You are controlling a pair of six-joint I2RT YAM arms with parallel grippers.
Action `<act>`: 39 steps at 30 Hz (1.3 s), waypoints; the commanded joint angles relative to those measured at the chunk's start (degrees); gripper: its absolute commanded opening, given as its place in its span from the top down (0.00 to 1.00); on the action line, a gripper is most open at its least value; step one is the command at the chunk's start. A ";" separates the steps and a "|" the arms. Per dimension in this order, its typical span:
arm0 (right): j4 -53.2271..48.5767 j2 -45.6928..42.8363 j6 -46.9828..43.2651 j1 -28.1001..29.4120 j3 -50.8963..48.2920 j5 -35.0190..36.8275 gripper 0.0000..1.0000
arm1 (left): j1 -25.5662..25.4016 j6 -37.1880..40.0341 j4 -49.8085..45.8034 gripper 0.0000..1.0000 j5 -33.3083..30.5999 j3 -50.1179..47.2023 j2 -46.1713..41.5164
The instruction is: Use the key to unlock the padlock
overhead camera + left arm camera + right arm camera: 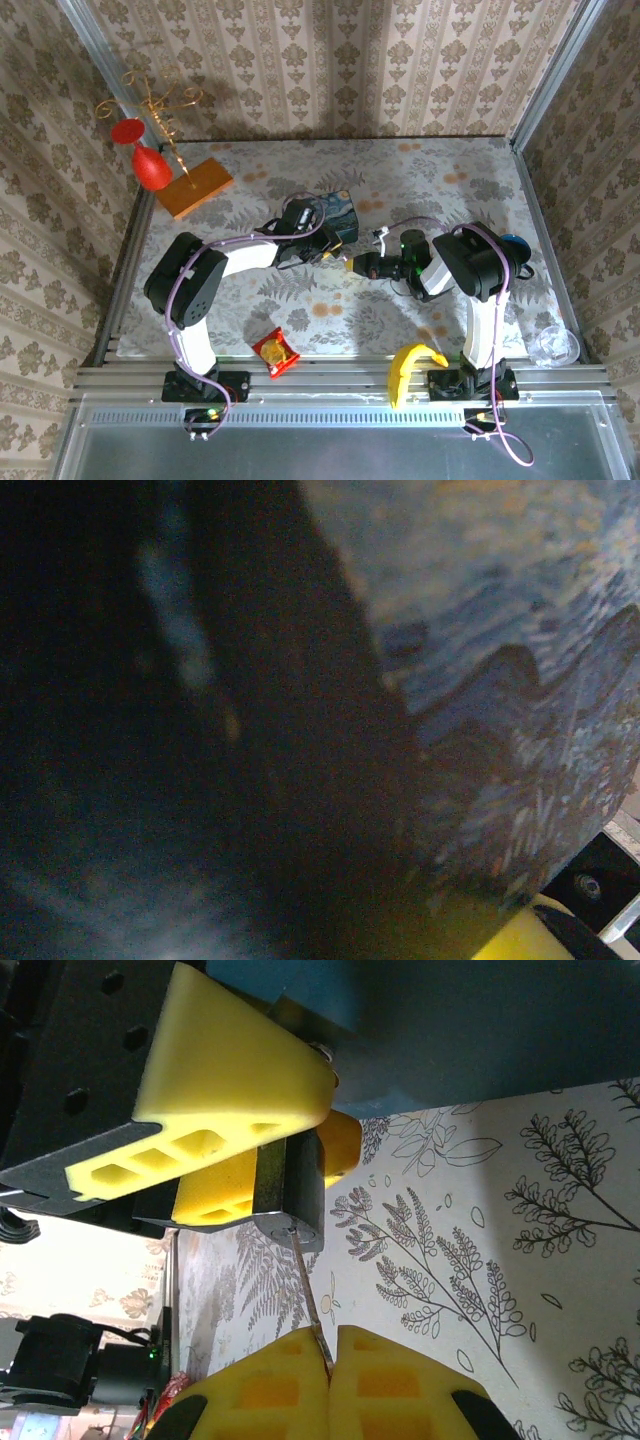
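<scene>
**Between the two arms: key (pixel 308 1295) met padlock (pixel 290 1195)**

Nearest the right wrist camera, the right gripper (pixel 333 1345) was pinched fully together on the thin silver key. The key's tip touched the padlock's face, though whether it had entered the keyhole could not be told. The padlock sat clamped between the yellow fingers of the left gripper (pixel 318 1130), over the leaf-patterned table (pixel 480 1260). Beyond stood the blue tin (pixel 450 1030).

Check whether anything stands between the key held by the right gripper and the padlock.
Nothing visible does. The key, pinched in the right gripper, runs straight to the padlock clamped in the left gripper, and its tip meets the lock's face.
</scene>
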 commanded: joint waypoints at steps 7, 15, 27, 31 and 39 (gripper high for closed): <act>-8.05 3.94 -2.19 1.83 -1.68 6.67 1.00 | -1.83 -2.62 -3.06 1.00 5.90 -0.77 -0.32; -8.08 3.83 0.71 1.83 0.18 7.05 1.00 | -2.02 -1.95 -3.79 1.00 6.24 -0.67 -0.01; -22.21 -5.70 3.29 4.50 3.04 15.63 1.00 | -3.55 -0.26 -7.17 1.00 5.34 0.72 0.73; -20.10 -7.63 4.86 4.78 1.82 17.69 1.00 | -3.68 -0.49 -6.79 1.00 5.24 0.65 0.74; -15.04 -6.05 6.33 3.90 2.28 15.42 1.00 | -3.64 -0.14 -7.04 1.00 5.40 0.12 0.04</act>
